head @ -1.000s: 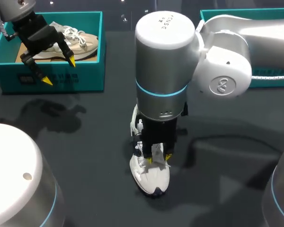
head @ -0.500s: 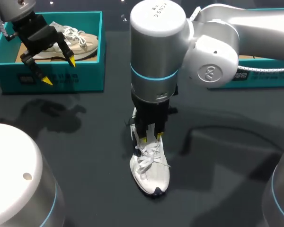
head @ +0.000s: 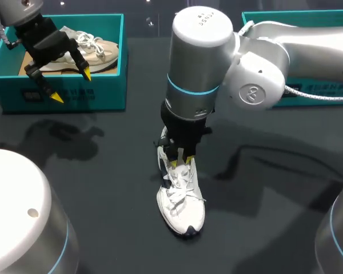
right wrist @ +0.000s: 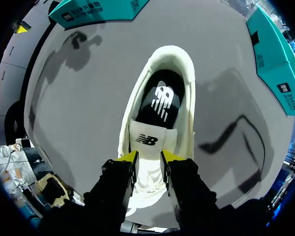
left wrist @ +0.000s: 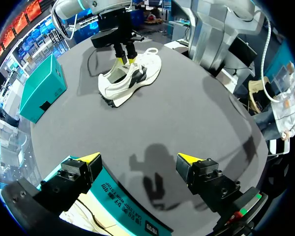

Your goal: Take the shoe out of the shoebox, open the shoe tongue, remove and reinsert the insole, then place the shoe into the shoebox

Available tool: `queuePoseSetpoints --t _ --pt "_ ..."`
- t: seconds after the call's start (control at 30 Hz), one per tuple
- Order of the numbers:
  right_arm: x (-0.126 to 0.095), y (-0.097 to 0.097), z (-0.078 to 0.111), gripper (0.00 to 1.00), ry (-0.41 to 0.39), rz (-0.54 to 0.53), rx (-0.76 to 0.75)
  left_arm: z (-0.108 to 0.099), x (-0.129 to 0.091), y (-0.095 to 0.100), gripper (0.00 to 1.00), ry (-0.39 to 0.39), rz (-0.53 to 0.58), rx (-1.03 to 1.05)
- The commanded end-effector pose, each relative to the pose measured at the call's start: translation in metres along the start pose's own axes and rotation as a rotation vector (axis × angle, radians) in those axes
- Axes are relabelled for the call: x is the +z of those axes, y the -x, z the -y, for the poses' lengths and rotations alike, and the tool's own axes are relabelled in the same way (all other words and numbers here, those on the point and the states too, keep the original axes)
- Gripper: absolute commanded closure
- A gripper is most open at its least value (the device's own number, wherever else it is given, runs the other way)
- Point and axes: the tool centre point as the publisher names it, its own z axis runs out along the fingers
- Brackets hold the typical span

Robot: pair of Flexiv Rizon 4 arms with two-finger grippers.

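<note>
A white shoe (head: 182, 202) lies on the dark table, toe toward the near edge. My right gripper (head: 182, 162) stands over its opening, fingers pressed on both sides of the white tongue (right wrist: 148, 142). The right wrist view shows the gripper (right wrist: 150, 157) shut on the tongue, with the black insole (right wrist: 160, 101) visible ahead inside the shoe. My left gripper (head: 72, 85) hangs open and empty over the front wall of the teal shoebox (head: 103, 91) at the back left. In the left wrist view the shoe (left wrist: 130, 76) and the right gripper (left wrist: 127, 60) lie far ahead of the open left gripper (left wrist: 138, 158).
A beige shoe (head: 97, 48) lies inside the left shoebox. A second teal box (head: 326, 91) stands at the back right, partly behind my right arm. The same box appears in the left wrist view (left wrist: 42, 88).
My right gripper has moved back along the shoe from the laces to the tongue, and its fingers have drawn closer together. The left arm has stayed still.
</note>
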Motion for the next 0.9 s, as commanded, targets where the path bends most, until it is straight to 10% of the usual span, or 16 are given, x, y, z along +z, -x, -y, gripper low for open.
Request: queuePoseSetpoints --t 0.03,0.4,0.7,0.9 --pt "-0.010 -0.003 0.001 0.73 0.009 0.035 -0.010 0.000 0.000 -0.001 0.00 0.003 0.000 0.000" --pt "0.017 0.006 -0.022 0.74 -0.024 -0.024 -0.057 0.000 0.000 -0.001 0.00 0.003 0.000 0.000" --pt "-0.039 -0.001 -0.016 0.75 -0.005 0.060 -0.127 0.000 0.000 -0.001 0.00 0.003 0.000 0.000" --pt "-0.058 0.005 -0.022 0.66 0.028 0.059 -0.433 0.000 0.000 -0.001 0.00 0.003 0.000 0.000"
